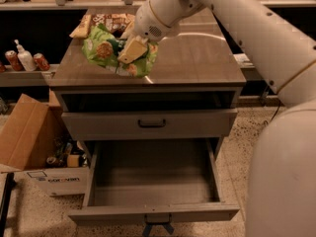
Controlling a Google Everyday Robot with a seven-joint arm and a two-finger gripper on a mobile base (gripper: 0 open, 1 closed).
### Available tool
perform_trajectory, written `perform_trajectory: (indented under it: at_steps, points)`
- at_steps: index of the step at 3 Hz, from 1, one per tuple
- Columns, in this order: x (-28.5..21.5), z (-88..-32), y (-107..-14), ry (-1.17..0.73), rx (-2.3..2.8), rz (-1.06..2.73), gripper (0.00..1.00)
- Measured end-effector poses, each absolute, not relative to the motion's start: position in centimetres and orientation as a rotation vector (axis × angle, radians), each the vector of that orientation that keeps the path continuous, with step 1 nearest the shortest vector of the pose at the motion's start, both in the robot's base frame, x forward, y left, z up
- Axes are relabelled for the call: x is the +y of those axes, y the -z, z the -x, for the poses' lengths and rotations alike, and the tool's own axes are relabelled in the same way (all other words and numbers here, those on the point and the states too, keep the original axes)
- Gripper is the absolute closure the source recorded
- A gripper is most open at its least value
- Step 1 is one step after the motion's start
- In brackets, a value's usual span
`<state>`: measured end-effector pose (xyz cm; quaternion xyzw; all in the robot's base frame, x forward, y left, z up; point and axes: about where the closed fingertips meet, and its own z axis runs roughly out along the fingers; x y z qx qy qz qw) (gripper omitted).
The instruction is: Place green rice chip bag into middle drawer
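Observation:
The green rice chip bag (106, 51) is crumpled in my gripper (131, 51) over the front left part of the cabinet top (197, 58). The tan fingers are shut on the bag's right side. I cannot tell whether the bag's underside still touches the top. The middle drawer (153, 181) stands pulled out below, with a boxy grey inside and nothing in it. Its plain front panel (153, 214) is nearest the camera. My arm reaches in from the upper right.
A tan-and-brown chip bag (106, 22) lies at the back left of the top. A drawer front with a black bar handle (151, 124) is above the open drawer. A cardboard box (24, 137) stands at the left. Cans and a bottle (24, 59) sit on a left shelf. My white body (286, 172) fills the right.

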<state>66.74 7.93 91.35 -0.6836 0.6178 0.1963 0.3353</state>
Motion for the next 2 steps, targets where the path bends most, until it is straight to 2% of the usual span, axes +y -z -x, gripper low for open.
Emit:
perform_trajectory:
  at_steps: [1,2]
  points:
    - [8.02,-63.5,-91.36,-0.58,1.616,1.82,1.0]
    - [8.07,-63.14,-91.23,-0.589,1.617,1.827,1.0]
